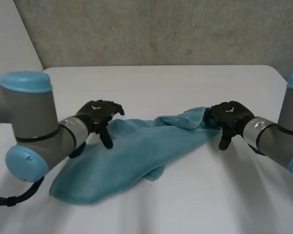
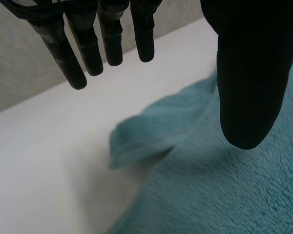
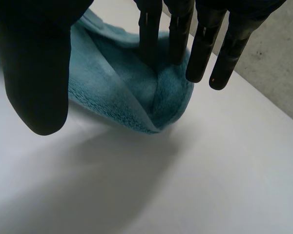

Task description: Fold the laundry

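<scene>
Loosely open left hand (image 1: 100, 115) over towel (image 1: 136, 151), right hand (image 1: 229, 117) touching it

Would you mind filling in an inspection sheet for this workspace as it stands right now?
Surface: white table, carrying the towel.
Job's things: one teal towel, rumpled and loosely doubled over, lying slantwise between the two hands; not yet neatly folded.
Clutter: nothing seen.
Grippers: left robot hand open, fingers straight, over the towel's far edge near one end, thumb above the cloth. Right robot hand open, straight fingers touching the towel's raised corner at the other end, thumb apart from them.
Cables: nothing seen across the towel.
Surroundings: grey wall behind the table.
</scene>
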Available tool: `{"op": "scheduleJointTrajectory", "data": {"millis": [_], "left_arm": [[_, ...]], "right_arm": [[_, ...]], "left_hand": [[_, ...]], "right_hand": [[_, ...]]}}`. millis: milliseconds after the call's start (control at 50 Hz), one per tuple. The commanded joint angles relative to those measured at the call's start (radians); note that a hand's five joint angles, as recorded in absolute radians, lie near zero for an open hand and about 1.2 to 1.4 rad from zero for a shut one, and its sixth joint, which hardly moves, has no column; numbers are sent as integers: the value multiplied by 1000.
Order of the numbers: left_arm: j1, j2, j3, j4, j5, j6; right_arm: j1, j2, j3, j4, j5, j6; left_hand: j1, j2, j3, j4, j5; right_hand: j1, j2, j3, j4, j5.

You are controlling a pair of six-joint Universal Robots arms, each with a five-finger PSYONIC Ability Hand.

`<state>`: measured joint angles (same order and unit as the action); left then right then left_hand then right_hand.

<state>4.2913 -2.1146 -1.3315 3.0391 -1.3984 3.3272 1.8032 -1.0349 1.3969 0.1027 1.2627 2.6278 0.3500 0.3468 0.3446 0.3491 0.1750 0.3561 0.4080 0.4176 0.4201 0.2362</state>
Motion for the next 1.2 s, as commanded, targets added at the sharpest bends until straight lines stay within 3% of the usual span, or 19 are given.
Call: {"op": "scheduleJointTrajectory", "data": {"millis": [20, 200, 240, 300, 340, 520, 760, 820, 860, 880, 900, 980, 1080, 1120, 1140, 1180, 1200], "left_arm": [[-22, -77, 35, -3, 1, -3], [-31, -87, 26, -8, 52, -5], [-31, -87, 26, -8, 52, -5], [-31, -87, 26, -8, 53, -5], [-31, -90, 26, -8, 53, -5], [-31, -110, 25, -8, 53, -5], [-31, -110, 26, -11, 41, -1], [-31, -113, 28, -11, 41, -1], [-31, -119, 35, -11, 39, 2], [-31, -119, 35, -11, 39, 2], [-31, -123, 43, -6, 38, 5], [-31, -131, 84, 7, 24, 9], [-27, -133, 235, 119, -71, 9], [-22, -101, 343, 281, -138, 8], [-22, -100, 344, 282, -139, 8], [-16, -3, 383, 531, -192, 5], [-16, -2, 384, 532, -192, 5]], "right_arm": [[-8, 133, -82, -58, -11, 107], [-4, 219, -154, -61, -29, 136], [-2, 233, -171, -64, -45, 136], [-1, 234, -176, -64, -55, 136], [1, 240, -180, -67, -74, 139], [-7, 213, -167, -87, -68, 166], [-31, 46, -108, -81, -72, 172], [-31, 44, -118, -83, -72, 166], [-28, 44, -127, -83, -72, 167], [-25, 44, -136, -86, -69, 166], [-25, 44, -136, -86, -69, 166], [-22, 55, -208, -92, -57, 169], [-10, 107, -372, -148, 28, 173], [7, 121, -450, -190, 79, 173], [36, 125, -523, -245, 133, 178], [64, 124, -584, -311, 181, 190], [77, 118, -626, -395, 219, 208]], "left_hand": [[156, 160, 162, 157, 157], [210, 213, 215, 211, 210], [207, 210, 212, 208, 208], [207, 210, 212, 208, 207], [210, 213, 215, 211, 210], [280, 284, 286, 281, 281], [445, 448, 450, 446, 445], [606, 609, 612, 607, 607], [863, 866, 869, 864, 864], [865, 868, 870, 866, 865], [1044, 1048, 1050, 1045, 1045], [1046, 1049, 1052, 1047, 1047], [1046, 1049, 1052, 1047, 1047], [1046, 1049, 1052, 1047, 1047], [1046, 1049, 1052, 1047, 1047], [1046, 1049, 1052, 1047, 1047], [1046, 1049, 1052, 1047, 1047]], "right_hand": [[149, 97, 87, 85, 94], [345, 294, 284, 281, 291], [571, 519, 509, 507, 516], [701, 649, 639, 637, 646], [1038, 987, 977, 974, 984], [1040, 988, 979, 976, 986], [1040, 988, 979, 976, 986], [1040, 988, 979, 976, 986], [1040, 988, 979, 976, 986], [1040, 988, 979, 976, 986], [1040, 988, 979, 976, 986], [1040, 988, 979, 976, 986], [1040, 988, 979, 976, 986], [1040, 988, 979, 976, 986], [1040, 988, 979, 976, 986], [1040, 988, 979, 976, 986], [1040, 988, 979, 976, 986]]}}
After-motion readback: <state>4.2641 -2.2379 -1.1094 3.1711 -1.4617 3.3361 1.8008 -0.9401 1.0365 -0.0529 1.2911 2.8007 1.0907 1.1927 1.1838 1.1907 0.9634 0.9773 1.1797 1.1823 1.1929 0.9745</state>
